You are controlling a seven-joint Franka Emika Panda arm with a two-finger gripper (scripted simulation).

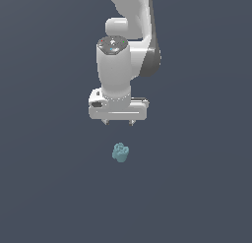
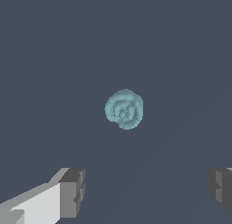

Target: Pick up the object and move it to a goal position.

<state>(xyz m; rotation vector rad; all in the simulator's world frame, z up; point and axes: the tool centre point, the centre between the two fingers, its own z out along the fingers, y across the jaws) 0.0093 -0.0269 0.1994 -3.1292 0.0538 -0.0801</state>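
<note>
We have the white Panda arm (image 1: pixel 129 20) coming in from the top of the exterior frame, its wrist pointing straight down at centre; below it sits the gripper (image 1: pixel 118 122), and we can see its two short fingertips (image 1: pixel 105 122) poking out under the white hand body, set well apart from one another, so the jaws stand wide and hold nothing; just below them, a little under the middle of the frame, there is the object (image 1: pixel 120 152), a small pale teal knobbly lump, far smaller than the hand above it; it lies in line with the space between the fingertips, with a clear band of dark ground showing between it and the gripper, so nothing is touching it; over to the wrist camera now, and we get the object (image 2: pixel 124 109) almost dead centre, a rounded teal blob with a spiral-like ridging on top; the two dark grey finger pads (image 2: pixel 72 192) show at the lower corners of that picture, one each side, with a broad gap between them; all around, in both views, we see only the plain slate-blue ground (image 1: pixel 44 188), flat and unmarked.
</note>
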